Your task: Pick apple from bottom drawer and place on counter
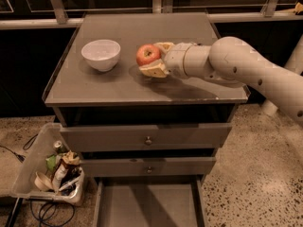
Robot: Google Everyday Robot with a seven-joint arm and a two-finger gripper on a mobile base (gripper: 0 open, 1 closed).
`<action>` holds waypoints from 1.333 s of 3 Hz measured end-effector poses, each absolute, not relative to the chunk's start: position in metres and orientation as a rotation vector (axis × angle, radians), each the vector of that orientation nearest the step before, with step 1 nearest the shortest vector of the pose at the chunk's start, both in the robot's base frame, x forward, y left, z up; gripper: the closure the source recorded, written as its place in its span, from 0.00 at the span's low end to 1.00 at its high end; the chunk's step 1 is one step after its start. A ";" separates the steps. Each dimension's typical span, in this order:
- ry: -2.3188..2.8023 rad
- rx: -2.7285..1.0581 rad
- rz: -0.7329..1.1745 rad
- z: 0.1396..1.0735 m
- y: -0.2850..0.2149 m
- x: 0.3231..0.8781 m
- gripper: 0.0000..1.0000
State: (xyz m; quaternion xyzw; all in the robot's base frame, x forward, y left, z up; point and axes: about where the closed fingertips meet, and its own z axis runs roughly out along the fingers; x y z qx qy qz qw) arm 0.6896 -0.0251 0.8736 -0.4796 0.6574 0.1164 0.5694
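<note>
The red apple (147, 55) sits between the two tan fingers (152, 71) of my gripper (152, 58), low over the middle of the grey counter (118, 86). The fingers are opening around the apple, one behind it and one in front. I cannot tell whether the apple touches the counter top. My white arm reaches in from the right. The bottom drawer (149, 205) is pulled open below the cabinet, and its flat grey floor shows nothing on it.
A white bowl (101, 54) stands on the counter to the left of the apple. Two shut grey drawers with small knobs (148, 140) sit under the counter. A clear bin of trash (47, 171) stands on the floor at the left.
</note>
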 end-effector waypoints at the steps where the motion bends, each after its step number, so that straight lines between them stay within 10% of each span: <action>1: 1.543 -1.126 0.273 0.874 -0.025 0.690 0.36; 2: 1.543 -1.126 0.273 0.874 -0.025 0.690 0.11; 4: 1.543 -1.126 0.274 0.874 -0.025 0.690 0.00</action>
